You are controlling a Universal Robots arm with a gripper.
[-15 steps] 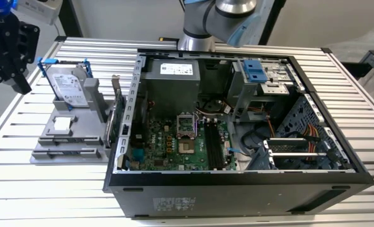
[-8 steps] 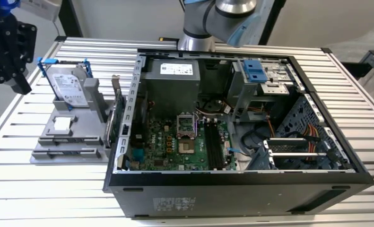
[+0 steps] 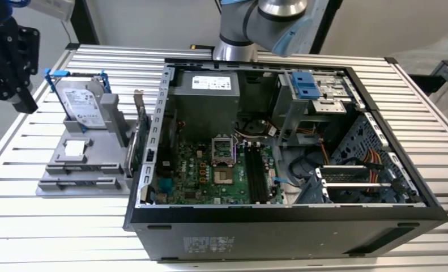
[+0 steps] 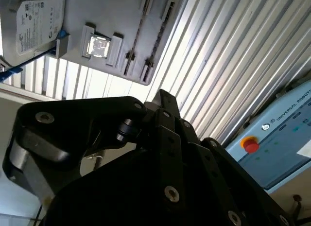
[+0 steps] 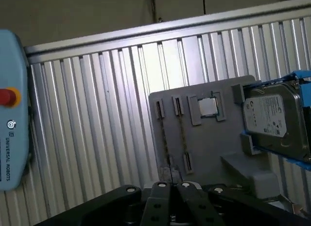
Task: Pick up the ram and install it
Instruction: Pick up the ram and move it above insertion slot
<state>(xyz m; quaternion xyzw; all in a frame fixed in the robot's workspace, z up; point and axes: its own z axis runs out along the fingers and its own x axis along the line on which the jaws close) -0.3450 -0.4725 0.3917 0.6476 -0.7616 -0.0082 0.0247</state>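
Note:
The ram shows edge-on in both wrist views as a thin dark strip (image 5: 164, 141) (image 4: 140, 26) standing in a slot of the grey holder (image 3: 72, 156); a second such strip (image 5: 182, 136) stands beside it. My black gripper (image 3: 21, 105) hangs high over the table's edge at the exterior view's far left, well apart from the holder. Its fingertips (image 5: 173, 186) (image 4: 163, 97) meet with nothing between them. In the open computer case (image 3: 284, 164) the motherboard (image 3: 208, 173) lies flat, its long black memory slots (image 3: 255, 175) beside the processor socket.
The holder also carries a silver hard drive with blue clips (image 3: 81, 102) and a small square chip (image 3: 74, 148). A card with a metal bracket (image 3: 139, 116) stands against the case wall. A blue pendant with a red button (image 5: 9, 119) lies on the slatted table (image 3: 27, 226).

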